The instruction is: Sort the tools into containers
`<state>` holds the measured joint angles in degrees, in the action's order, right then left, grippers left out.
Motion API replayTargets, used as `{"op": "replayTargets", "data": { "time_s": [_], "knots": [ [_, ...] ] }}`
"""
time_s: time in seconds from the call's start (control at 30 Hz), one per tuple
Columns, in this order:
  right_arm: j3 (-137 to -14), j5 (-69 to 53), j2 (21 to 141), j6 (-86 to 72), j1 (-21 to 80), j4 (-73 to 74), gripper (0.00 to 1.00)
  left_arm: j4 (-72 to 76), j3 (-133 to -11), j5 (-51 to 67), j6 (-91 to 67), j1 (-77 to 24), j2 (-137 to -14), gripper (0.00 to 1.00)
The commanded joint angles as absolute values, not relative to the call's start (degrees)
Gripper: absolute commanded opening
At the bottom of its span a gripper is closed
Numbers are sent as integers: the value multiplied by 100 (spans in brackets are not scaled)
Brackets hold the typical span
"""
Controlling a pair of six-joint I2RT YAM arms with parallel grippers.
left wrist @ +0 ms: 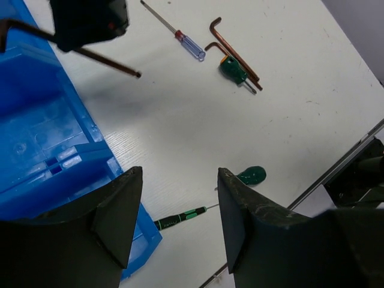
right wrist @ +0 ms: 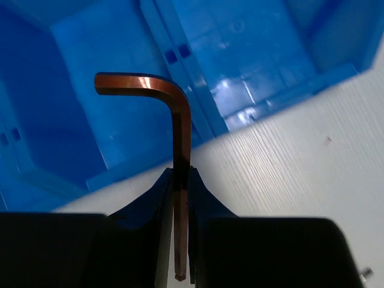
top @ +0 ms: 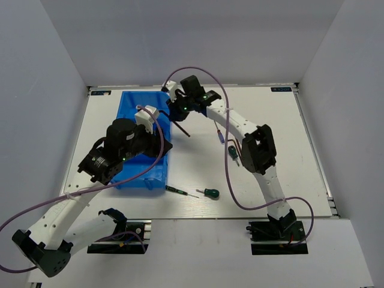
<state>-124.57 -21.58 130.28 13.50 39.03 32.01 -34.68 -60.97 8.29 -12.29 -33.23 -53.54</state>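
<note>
- Hex keys, three in all. One hex key [right wrist: 180,132] is clamped upright between the fingers of the right claw [right wrist: 180,180], its bent end sticking out past the fingertips and over the blue bins [top: 141,103].
- The other two hex keys [left wrist: 234,48] lie side by side on the table [top: 270,120], well off to the right claw's right.
- Green-handled screwdrivers, two. One green-handled screwdriver [left wrist: 233,69] touches the two loose keys. The other green-handled screwdriver [left wrist: 252,175] lies just beyond the left claw's right finger [left wrist: 240,228].
- One blue-handled screwdriver [left wrist: 193,47] lies near the loose keys.
- One slim dark screwdriver [left wrist: 179,218] lies under the left claw [left wrist: 177,222], seen in the gap between its fingers.
- The left claw is spread wide and grasps nothing. It hangs over the bins' near right edge, with the bins mostly to its left.
- Hard to make out:
  - The left arm [top: 114,153] covers the middle of the bins from above, so the compartments cannot be counted there.
  - The left claw's right finger hides the tip of the slim screwdriver and part of the nearer green handle.
  - The right claw is cut off at the top of the left wrist view.
</note>
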Motion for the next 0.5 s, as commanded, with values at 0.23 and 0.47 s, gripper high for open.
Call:
{"op": "replayTargets", "data": {
  "time_s": [0.23, 0.47],
  "knots": [
    [-13237, -3269, 13438, 396, 4324, 713, 0, -3560, -6267, 580, -1160, -3349, -4931, 63],
    [-12894, -3516, 13780, -219, 4535, -298, 0, -3621, -6214, 527, -1107, -3296, -4869, 63]
  ]
}}
